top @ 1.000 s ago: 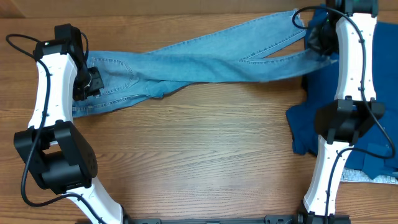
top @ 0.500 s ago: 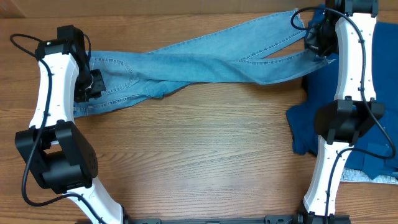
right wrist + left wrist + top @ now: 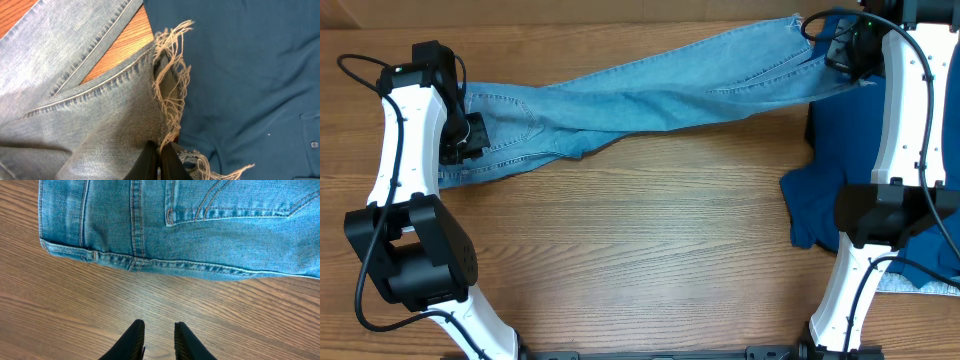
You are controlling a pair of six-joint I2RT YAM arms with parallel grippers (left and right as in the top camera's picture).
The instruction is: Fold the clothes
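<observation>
One pair of light blue jeans [image 3: 650,95] lies stretched across the far side of your tabletop [image 3: 650,230], waist end at the left, legs running off to the right. Your right hand [image 3: 159,148] is pressed together, pinching the frayed hem [image 3: 172,85] of a leg right at the edge of the dark blue garment [image 3: 240,65]. Your left hand [image 3: 158,326] hovers over bare wood just short of the waist end, fingers slightly spread, gripping nothing.
</observation>
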